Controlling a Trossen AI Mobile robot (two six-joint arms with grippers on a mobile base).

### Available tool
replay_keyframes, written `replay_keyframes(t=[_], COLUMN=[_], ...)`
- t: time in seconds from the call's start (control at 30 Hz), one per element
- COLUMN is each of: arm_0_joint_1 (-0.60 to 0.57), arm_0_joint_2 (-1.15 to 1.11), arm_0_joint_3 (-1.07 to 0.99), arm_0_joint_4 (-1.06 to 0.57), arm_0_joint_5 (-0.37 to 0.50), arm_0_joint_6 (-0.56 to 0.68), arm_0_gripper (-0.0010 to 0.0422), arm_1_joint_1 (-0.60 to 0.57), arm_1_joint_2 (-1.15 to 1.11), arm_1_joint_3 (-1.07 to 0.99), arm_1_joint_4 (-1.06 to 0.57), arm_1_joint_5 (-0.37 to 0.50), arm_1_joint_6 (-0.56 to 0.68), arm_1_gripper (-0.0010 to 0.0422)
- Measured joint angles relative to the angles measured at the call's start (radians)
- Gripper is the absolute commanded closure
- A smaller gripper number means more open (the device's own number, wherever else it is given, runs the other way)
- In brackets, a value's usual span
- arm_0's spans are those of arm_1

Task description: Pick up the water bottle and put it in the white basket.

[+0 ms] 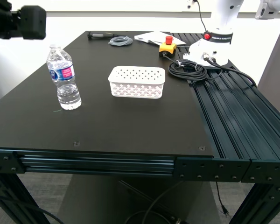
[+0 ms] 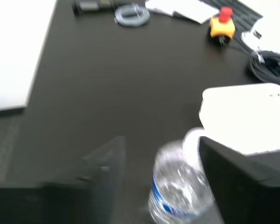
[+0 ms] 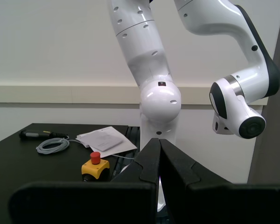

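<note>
The water bottle point(image 1: 63, 77) stands upright on the black table point(image 1: 107, 121), towards the exterior view's left. It is clear, with a white cap and a blue-and-red label. The white basket point(image 1: 136, 81) sits to its right, a short gap away, and looks empty. In the first wrist view my first gripper point(image 2: 161, 142) is open and hovers above the bottle point(image 2: 179, 189), which shows blurred between the fingers point(image 2: 107, 172); the basket point(image 2: 247, 116) lies beyond. A black arm part point(image 1: 18, 21) shows above and left of the bottle. My second gripper point(image 3: 158, 149) is shut and empty, away from both.
A yellow emergency-stop button point(image 1: 167, 45), a coiled black cable point(image 1: 186, 70), a grey cable coil point(image 1: 120, 41), papers point(image 1: 154, 37) and a black tool point(image 1: 100, 35) lie at the table's back. A white robot arm's base point(image 1: 210, 46) stands at the back right.
</note>
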Motion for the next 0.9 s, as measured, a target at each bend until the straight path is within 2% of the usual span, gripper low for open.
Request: replay_keyframes(t=[0.07, 0.17, 0.4, 0.5, 0.6, 0.83, 0.9], arm_0_joint_1=[0.0, 0.0, 0.0, 0.0, 0.0, 0.0, 0.0], arm_0_joint_2=[0.0, 0.0, 0.0, 0.0, 0.0, 0.0, 0.0], arm_0_joint_3=[0.0, 0.0, 0.0, 0.0, 0.0, 0.0, 0.0], arm_0_joint_4=[0.0, 0.0, 0.0, 0.0, 0.0, 0.0, 0.0], arm_0_joint_5=[0.0, 0.0, 0.0, 0.0, 0.0, 0.0, 0.0], arm_0_joint_6=[0.0, 0.0, 0.0, 0.0, 0.0, 0.0, 0.0], arm_0_gripper=[0.0412, 0.0412, 0.0412, 0.0412, 0.0412, 0.0412, 0.0412], arm_1_joint_1=[0.0, 0.0, -0.005, -0.006, -0.025, -0.061, -0.061], arm_1_joint_2=[0.001, 0.001, 0.002, 0.036, 0.122, 0.276, 0.294], arm_1_joint_3=[-0.014, -0.04, -0.092, -0.091, -0.08, -0.037, -0.008], arm_1_joint_4=[-0.005, 0.0, 0.125, 0.177, 0.208, 0.286, 0.29], arm_1_joint_5=[-0.012, -0.024, 0.001, 0.048, 0.097, 0.093, 0.085], arm_1_joint_6=[-0.004, -0.009, -0.063, -0.081, -0.132, -0.135, -0.135], arm_1_gripper=[0.0102, 0.0111, 0.0234, 0.025, 0.0234, 0.0124, 0.0105])
